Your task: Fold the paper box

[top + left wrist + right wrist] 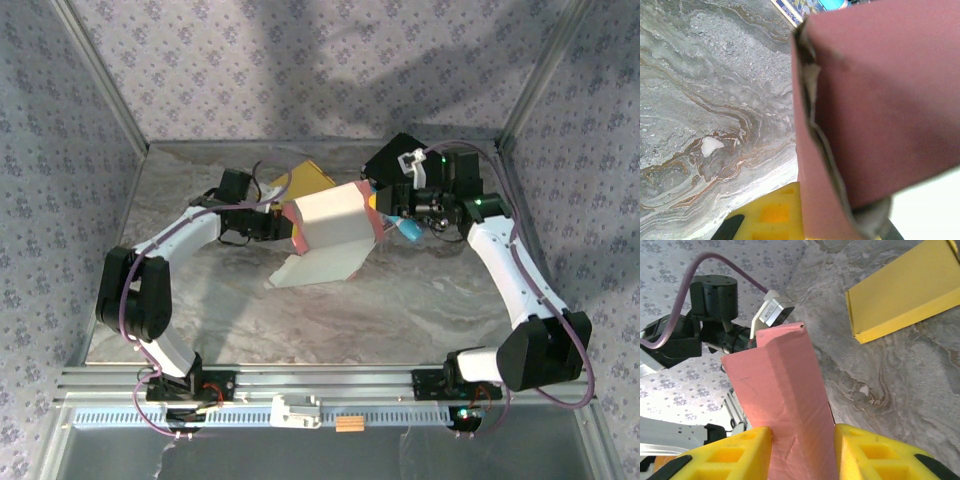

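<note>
We log: paper box (335, 228) long axis runs claw to claw | left claw (287, 222) pinched shut on its left edge | right claw (802, 442) part open around the opposite end

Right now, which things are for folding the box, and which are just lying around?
For the job:
- pink box
- left claw, shut on one end of it
- right claw, with the other end between its fingers

Just lying about:
- yellow card, flat on the table behind the box
</note>
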Action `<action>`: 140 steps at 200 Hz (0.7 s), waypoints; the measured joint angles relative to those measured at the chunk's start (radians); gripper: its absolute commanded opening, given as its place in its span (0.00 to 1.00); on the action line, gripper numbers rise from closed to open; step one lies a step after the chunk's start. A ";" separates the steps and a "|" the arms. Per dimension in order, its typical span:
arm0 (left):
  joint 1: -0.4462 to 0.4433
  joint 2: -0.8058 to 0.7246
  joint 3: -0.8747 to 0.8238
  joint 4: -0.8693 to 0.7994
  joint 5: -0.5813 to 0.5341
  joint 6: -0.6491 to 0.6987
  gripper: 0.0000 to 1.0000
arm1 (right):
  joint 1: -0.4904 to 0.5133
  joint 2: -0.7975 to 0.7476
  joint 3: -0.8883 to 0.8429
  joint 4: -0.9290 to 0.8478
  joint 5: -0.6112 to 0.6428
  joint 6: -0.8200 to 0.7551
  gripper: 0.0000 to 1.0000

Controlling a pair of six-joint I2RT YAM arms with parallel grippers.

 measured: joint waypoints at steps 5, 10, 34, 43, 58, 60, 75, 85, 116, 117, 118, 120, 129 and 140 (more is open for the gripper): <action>0.000 0.000 0.001 0.000 0.000 0.000 0.00 | 0.004 0.002 0.008 -0.010 0.011 -0.009 0.38; 0.000 0.000 0.003 0.000 0.000 0.000 0.00 | 0.009 0.005 0.016 -0.019 0.023 -0.017 0.37; 0.000 0.000 0.009 -0.007 -0.003 0.004 0.00 | 0.034 0.015 0.038 -0.055 0.074 -0.046 0.35; 0.000 0.000 0.010 -0.010 -0.004 0.006 0.00 | 0.041 0.015 0.040 -0.063 0.091 -0.052 0.34; 0.000 -0.001 0.010 -0.016 -0.008 0.008 0.00 | 0.053 0.015 0.042 -0.076 0.125 -0.063 0.32; 0.000 -0.001 0.010 -0.018 -0.008 0.008 0.00 | 0.055 0.016 0.043 -0.077 0.130 -0.063 0.32; 0.000 -0.002 0.010 -0.019 -0.012 0.008 0.00 | 0.064 0.016 0.045 -0.088 0.163 -0.072 0.32; 0.000 -0.004 0.010 -0.019 -0.016 0.008 0.00 | 0.071 0.016 0.046 -0.092 0.184 -0.077 0.31; 0.000 -0.005 0.010 -0.021 -0.027 0.016 0.00 | 0.104 0.016 0.050 -0.108 0.265 -0.094 0.32; 0.000 -0.005 0.010 -0.022 -0.027 0.016 0.00 | 0.105 0.016 0.050 -0.108 0.267 -0.095 0.33; 0.000 -0.005 0.010 -0.022 -0.027 0.016 0.00 | 0.107 0.016 0.051 -0.109 0.272 -0.097 0.33; 0.000 -0.005 0.010 -0.022 -0.028 0.016 0.00 | 0.109 0.016 0.051 -0.110 0.277 -0.097 0.33; 0.000 -0.006 0.010 -0.023 -0.031 0.016 0.00 | 0.121 0.015 0.053 -0.113 0.303 -0.104 0.33; 0.000 -0.008 0.010 -0.025 -0.034 0.016 0.00 | 0.133 0.015 0.053 -0.115 0.330 -0.107 0.34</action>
